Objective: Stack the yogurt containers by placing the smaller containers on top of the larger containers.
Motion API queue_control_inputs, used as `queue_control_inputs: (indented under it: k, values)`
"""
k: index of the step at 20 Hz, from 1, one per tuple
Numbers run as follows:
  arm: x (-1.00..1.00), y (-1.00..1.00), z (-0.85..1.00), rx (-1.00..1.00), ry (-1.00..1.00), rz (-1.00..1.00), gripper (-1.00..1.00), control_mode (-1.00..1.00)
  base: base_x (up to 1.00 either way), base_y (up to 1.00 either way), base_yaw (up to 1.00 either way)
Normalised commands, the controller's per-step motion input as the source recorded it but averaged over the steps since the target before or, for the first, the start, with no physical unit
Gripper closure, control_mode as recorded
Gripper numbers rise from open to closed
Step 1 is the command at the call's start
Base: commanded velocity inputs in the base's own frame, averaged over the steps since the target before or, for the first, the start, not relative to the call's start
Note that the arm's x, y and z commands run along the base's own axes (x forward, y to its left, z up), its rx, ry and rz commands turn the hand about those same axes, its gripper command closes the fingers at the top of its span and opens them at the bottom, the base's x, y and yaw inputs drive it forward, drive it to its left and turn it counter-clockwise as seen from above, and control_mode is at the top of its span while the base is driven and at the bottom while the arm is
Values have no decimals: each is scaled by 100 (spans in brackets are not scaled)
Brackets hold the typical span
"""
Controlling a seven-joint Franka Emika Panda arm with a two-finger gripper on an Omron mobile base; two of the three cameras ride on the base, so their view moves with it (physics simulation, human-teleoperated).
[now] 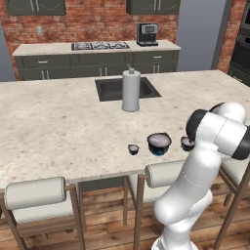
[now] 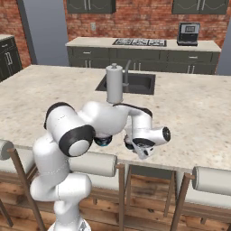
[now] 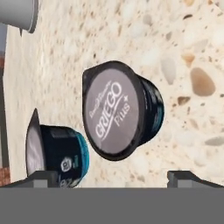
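The pincer [image 3: 112,179] stands spread wide and empty, hovering above the mid cup [image 3: 120,109], which sits upright on the tabletop [image 3: 183,52] just beside the wide blue-based cup [image 3: 57,151]. The tiny cup [image 1: 134,149] lies on the wide cup's far side. Recommended: centre both fingertips across the mid cup's rim, descend squarely, and close on the dark wall below the lid, without nudging the neighbouring cup.

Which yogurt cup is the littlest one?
The tiny cup, on the left end of the row near the counter's front edge. The blue-based cup beside it is widest, and the mid-sized cup sits past that.
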Motion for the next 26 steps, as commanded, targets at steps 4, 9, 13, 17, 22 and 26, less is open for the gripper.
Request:
queue_control_inputs:
  k: [4,9,13,17,22,26]
  values:
    - [27,-10,-18,2,1,0,-100,-100,0,0,0]
    - [25,-12,-18,2,1,0,-100,-100,0,0,0]
    - [27,-5,-16,1,2,0,-100,-100,0,0,0]
    - [27,6,-11,0,4,0,-100,-100,0,0,0]
    - [22,31,-8,-1,3,0,-100,-100,0,0,0]
    - [11,29,-13,-2,3,0,-100,-100,0,0,0]
